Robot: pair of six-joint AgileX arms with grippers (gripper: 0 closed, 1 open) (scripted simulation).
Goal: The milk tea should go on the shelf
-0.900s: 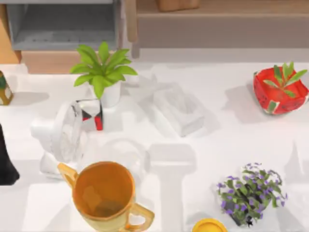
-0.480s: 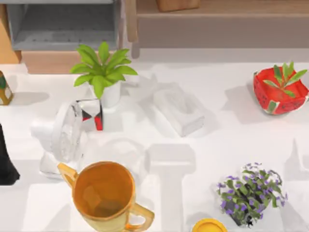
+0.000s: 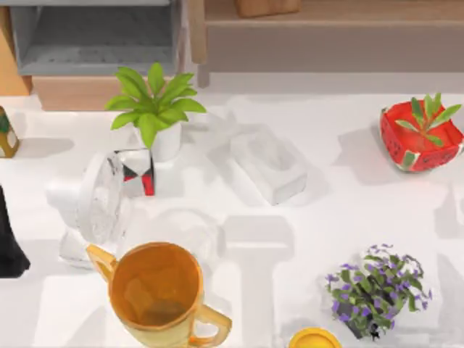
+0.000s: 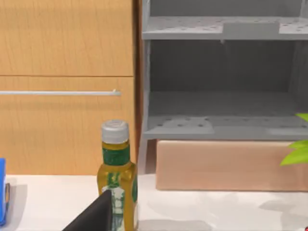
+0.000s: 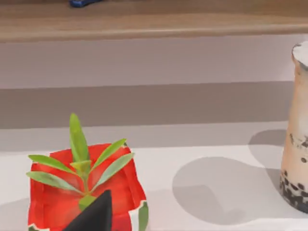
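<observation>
The milk tea [image 5: 296, 139] is a tall cup with a pale drink and dark pearls at the bottom, standing on the white table beyond and beside the red pot. A dark part of my right gripper [image 5: 94, 216] pokes into the right wrist view just in front of that pot, well apart from the cup. The shelf [image 3: 94, 43] runs along the table's far edge, tan wood with grey inner boards [image 4: 216, 125]. My left gripper [image 3: 9, 243] is a dark shape at the table's left edge, pointing toward a yellow-green bottle [image 4: 116, 173].
On the table stand a green plant in a white pot [image 3: 154, 109], a white fan [image 3: 90, 206], a tissue box [image 3: 268, 165], a red pot with a sprout [image 3: 420, 134], a purple flower plant [image 3: 377, 290] and an orange pitcher [image 3: 156, 293] at the front.
Only the shadows near the table's right edge have shifted. No object on the table has moved, and the left arm is still.
</observation>
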